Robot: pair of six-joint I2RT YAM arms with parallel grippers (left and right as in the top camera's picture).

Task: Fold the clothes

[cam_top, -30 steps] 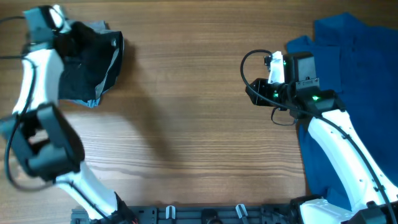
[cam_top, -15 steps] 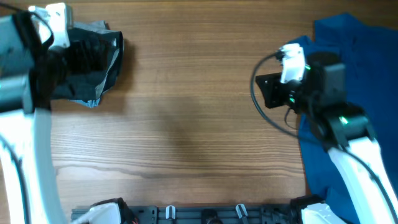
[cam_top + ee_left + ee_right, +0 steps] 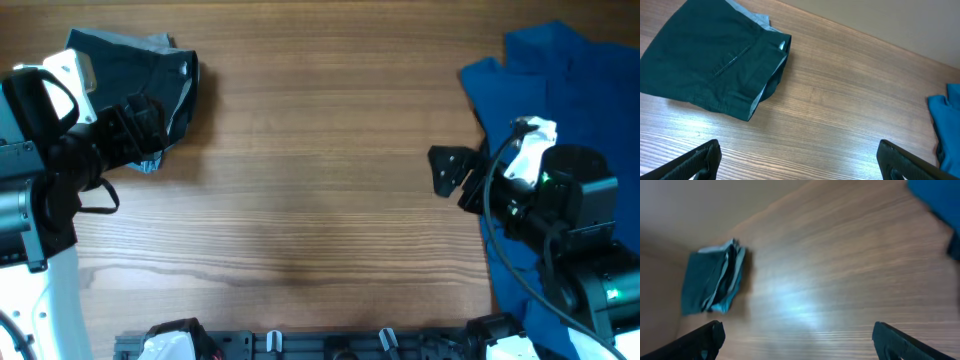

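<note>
Overhead: left gripper [image 3: 143, 130] and right gripper [image 3: 450, 172] high over the table [image 3: 320, 150], pointing inward, jaws wide, empty.

The folded trousers [image 3: 120, 55] lie in the far left corner of the desk [image 3: 320, 180]. The other garment [image 3: 570, 90] lies along the right edge, from the far right corner toward the near edge, well apart from the trousers. The left gripper [image 3: 138, 128] hangs over the trousers' near side, by the left edge. The right gripper [image 3: 455, 178] hangs just left of the other garment.
</note>
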